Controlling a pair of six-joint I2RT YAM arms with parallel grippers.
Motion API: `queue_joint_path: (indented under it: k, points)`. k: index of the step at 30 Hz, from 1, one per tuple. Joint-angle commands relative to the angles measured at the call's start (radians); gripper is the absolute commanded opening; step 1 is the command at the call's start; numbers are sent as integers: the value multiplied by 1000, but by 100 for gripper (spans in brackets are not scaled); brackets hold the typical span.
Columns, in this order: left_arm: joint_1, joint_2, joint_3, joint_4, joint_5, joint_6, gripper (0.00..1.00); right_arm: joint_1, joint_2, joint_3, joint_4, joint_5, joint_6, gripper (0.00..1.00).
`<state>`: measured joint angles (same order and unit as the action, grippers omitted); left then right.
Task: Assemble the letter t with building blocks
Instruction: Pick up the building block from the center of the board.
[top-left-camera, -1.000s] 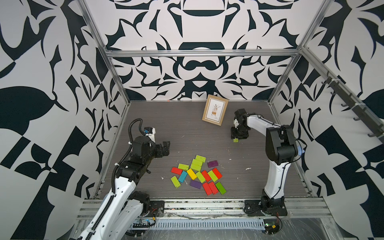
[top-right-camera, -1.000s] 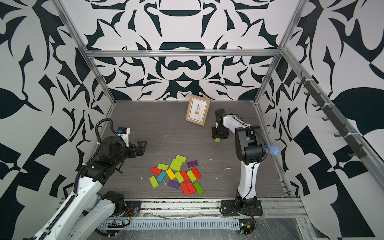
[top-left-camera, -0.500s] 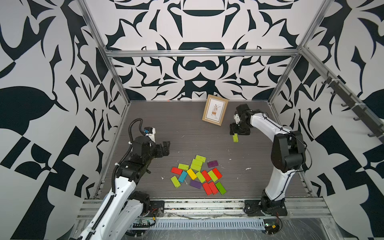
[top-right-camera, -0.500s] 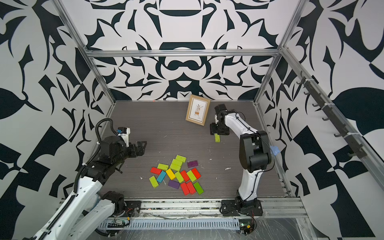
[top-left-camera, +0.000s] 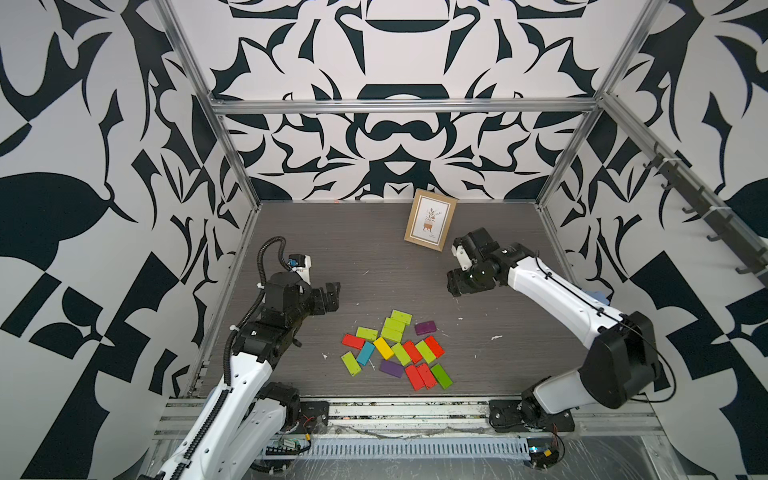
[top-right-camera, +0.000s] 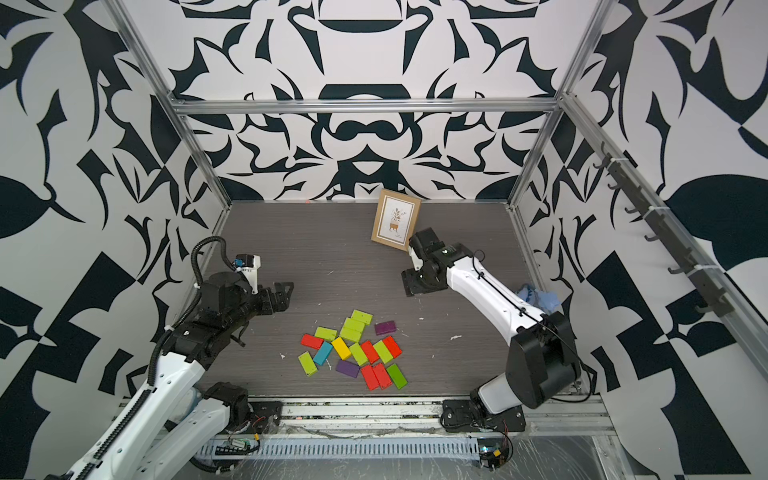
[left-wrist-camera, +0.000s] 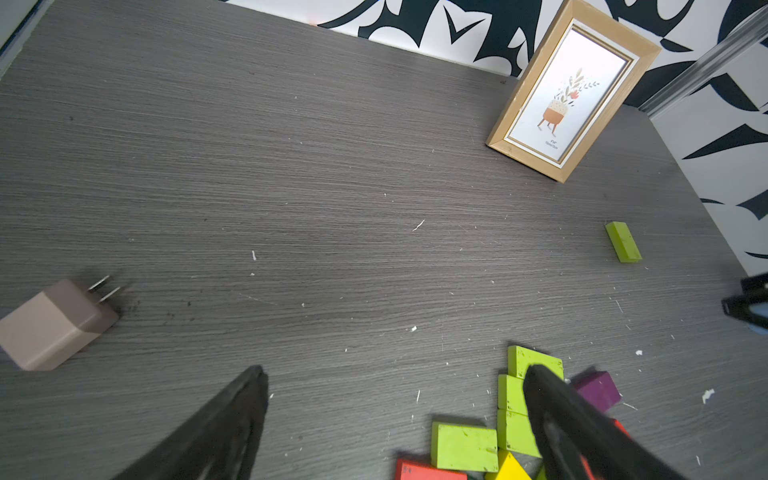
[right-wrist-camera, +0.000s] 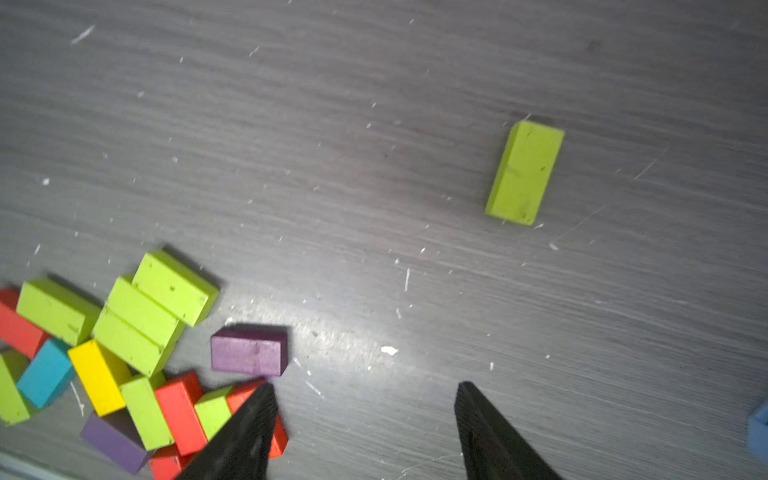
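While your right gripper (right-wrist-camera: 363, 386) hangs with its jaws parted and nothing between them, a lone lime green block (right-wrist-camera: 524, 172) lies flat on the table (top-left-camera: 353, 257) ahead of its fingertips, clear of both. The pile of building blocks (top-left-camera: 395, 353) sits off to one side of that gripper, near one fingertip. Your left gripper (left-wrist-camera: 395, 370) stands spread wide and empty, the pile just beyond one finger.
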<state>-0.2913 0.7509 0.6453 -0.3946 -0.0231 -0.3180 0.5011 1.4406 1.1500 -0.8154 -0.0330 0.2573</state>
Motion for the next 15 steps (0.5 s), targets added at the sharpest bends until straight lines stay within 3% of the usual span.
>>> queue_joint_path:
  k: [1, 8, 15]
  points:
    - [0, 1, -10, -21, -7, -14, 100, 65, -75, -79, -14, 13, 73, 70]
    - [0, 7, -7, -13, 0, -14, 100, 215, -198, -234, 1, 0, 180, 65]
    - [0, 13, -7, -13, 2, -12, 100, 342, -194, -316, 22, -18, 267, 62]
